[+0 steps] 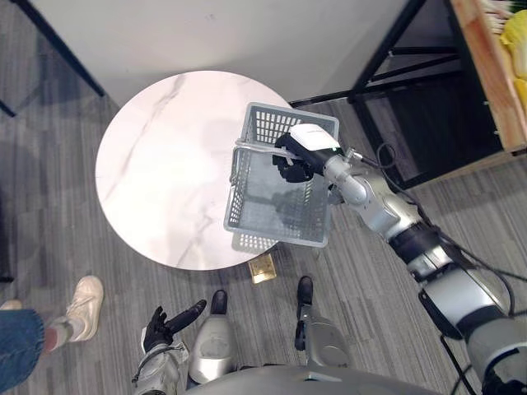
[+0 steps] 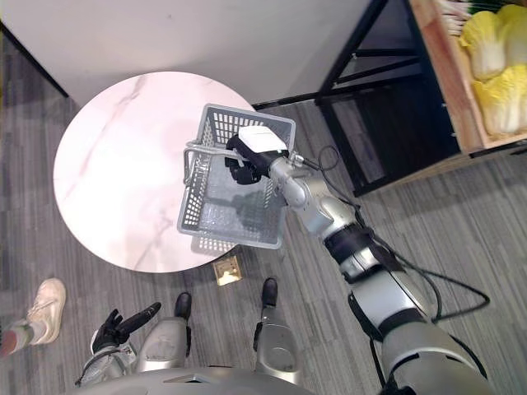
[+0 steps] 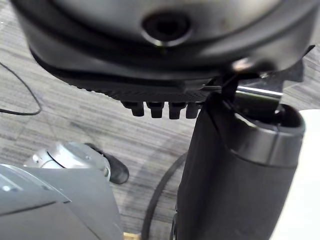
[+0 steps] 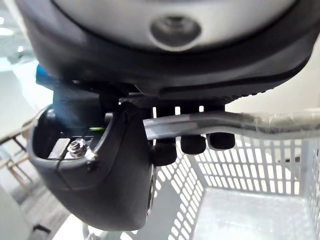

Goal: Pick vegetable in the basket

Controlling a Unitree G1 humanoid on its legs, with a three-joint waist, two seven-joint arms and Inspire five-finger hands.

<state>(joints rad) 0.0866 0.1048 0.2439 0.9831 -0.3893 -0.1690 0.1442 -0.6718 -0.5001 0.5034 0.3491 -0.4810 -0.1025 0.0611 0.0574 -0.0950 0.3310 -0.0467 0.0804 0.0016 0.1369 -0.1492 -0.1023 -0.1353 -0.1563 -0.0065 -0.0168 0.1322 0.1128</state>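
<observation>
An empty grey plastic basket (image 1: 272, 125) sits over the right edge of the round white marble table (image 1: 165, 164); whether it rests on the top or hangs just above it I cannot tell. My right hand (image 1: 298, 159) is inside the basket's rim, with its fingers (image 4: 192, 145) curled round the silver handle (image 4: 245, 122). Yellow-green cabbages (image 2: 486, 49) lie in a wooden crate (image 2: 445, 86) at the far right. My left hand (image 1: 167, 323) hangs low by my side with straight fingers and holds nothing.
A black metal rack frame (image 1: 385, 51) stands between the table and the crate. A person's shoe (image 1: 82, 303) is on the floor at the lower left. A small brown square (image 1: 263, 268) lies on the floor just in front of the table.
</observation>
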